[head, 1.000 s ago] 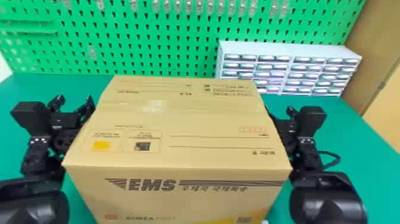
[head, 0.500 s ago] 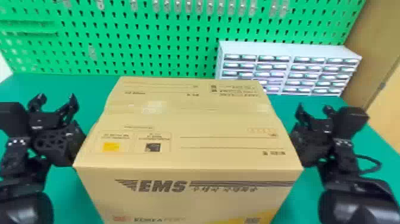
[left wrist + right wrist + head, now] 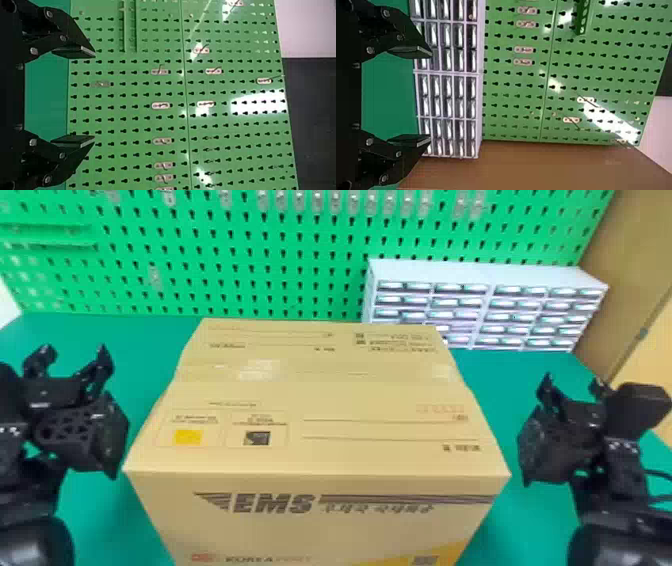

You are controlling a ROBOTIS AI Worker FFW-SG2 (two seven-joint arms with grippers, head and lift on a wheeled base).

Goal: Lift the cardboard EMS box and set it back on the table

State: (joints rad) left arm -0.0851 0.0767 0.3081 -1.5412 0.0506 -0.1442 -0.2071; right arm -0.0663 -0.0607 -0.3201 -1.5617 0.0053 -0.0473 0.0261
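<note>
"Layout, please: what do we meet, going left to right?"

"Our left claw [image 3: 74, 352], fingers spread and empty, stands just beside the cardboard EMS box [image 3: 320, 400], with a strip of green table [image 3: 145, 350] between. The box comes next, centred, flaps closed, printed front towards us. Past it, at the back, is a pale drawer unit [image 3: 485, 310]. Last comes our right claw [image 3: 573, 380], also open and empty, near the box's right side but not touching."

"So which step are we in?"

"We judge the box is back down and we are backing off, though we can't confirm its whole base is seated."

"How do we do that well?"

"On the left, we draw straight outwards, so no finger catches the side and drags the box round. In the middle, we check that it sits level and steady. On the right, we match that pace, keeping the arm low and away from the drawers. Only with both sides well apart should we raise or fold anything."
</note>
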